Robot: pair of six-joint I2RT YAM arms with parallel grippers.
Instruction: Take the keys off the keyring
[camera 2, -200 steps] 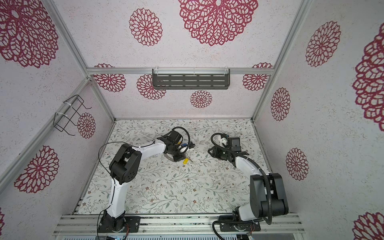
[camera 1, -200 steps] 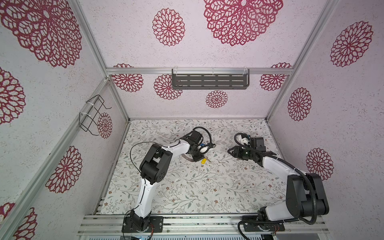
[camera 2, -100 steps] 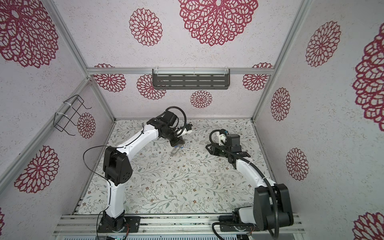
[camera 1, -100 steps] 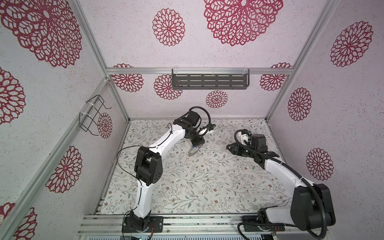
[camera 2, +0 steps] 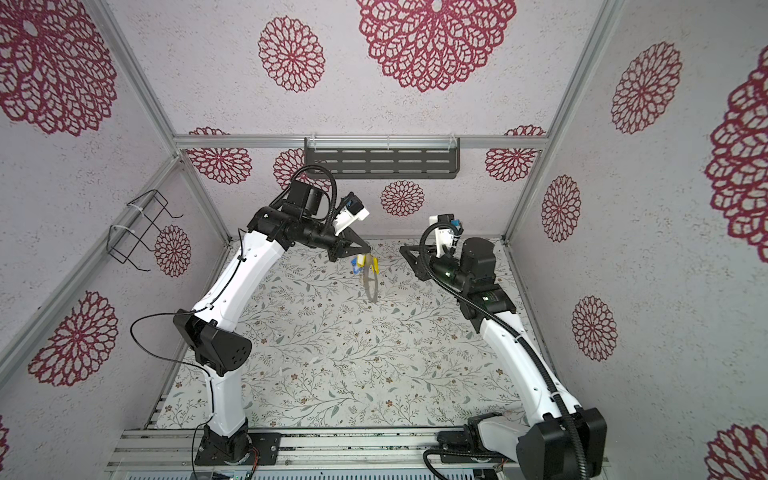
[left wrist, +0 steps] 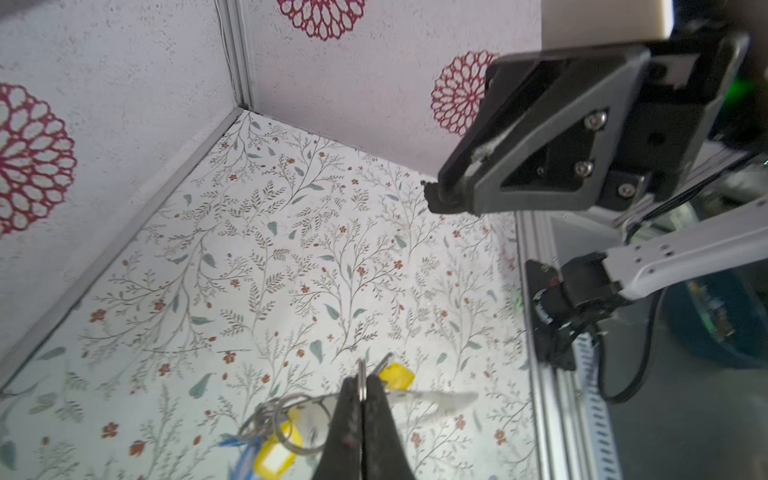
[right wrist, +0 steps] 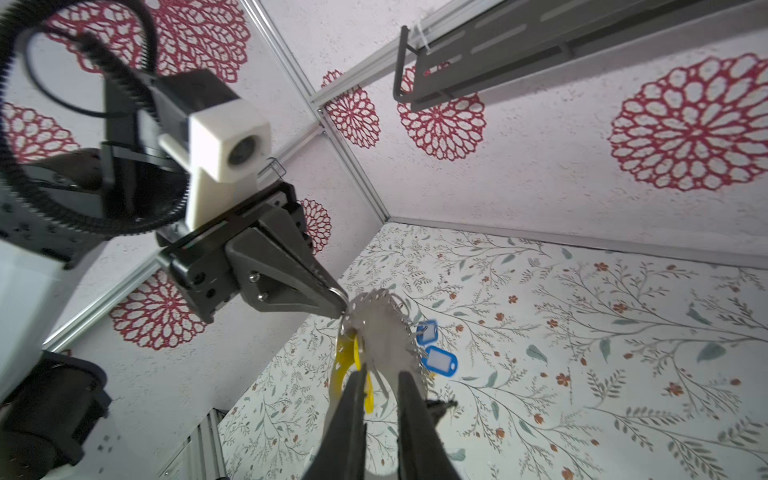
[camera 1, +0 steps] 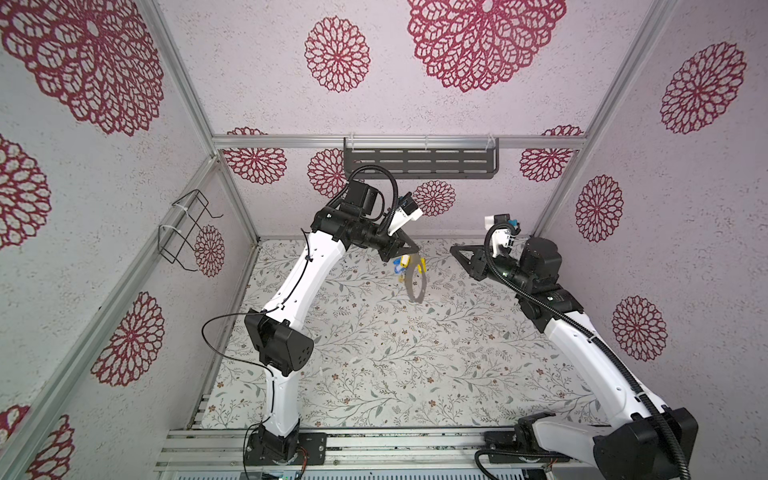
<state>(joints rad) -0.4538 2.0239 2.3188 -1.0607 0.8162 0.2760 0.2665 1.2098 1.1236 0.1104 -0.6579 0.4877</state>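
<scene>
- Keyring (right wrist: 380, 332): hangs in the air over the far middle of the table (camera 1: 374, 353), nearly edge-on in both top views
- Keys (right wrist: 440, 361): yellow and blue tags, bunched near the ring's top, hanging free
- Left claw (right wrist: 337, 303): pinched shut on the ring's top rim
- Right claw (camera 1: 453, 248): just right of the ring, apart from it, jaws a narrow gap apart, holding nothing
- Handling (judged): ring stiff, thin, likely slick; tags light and free-swinging; best hold is a tag's flat body, close to where it hangs
</scene>
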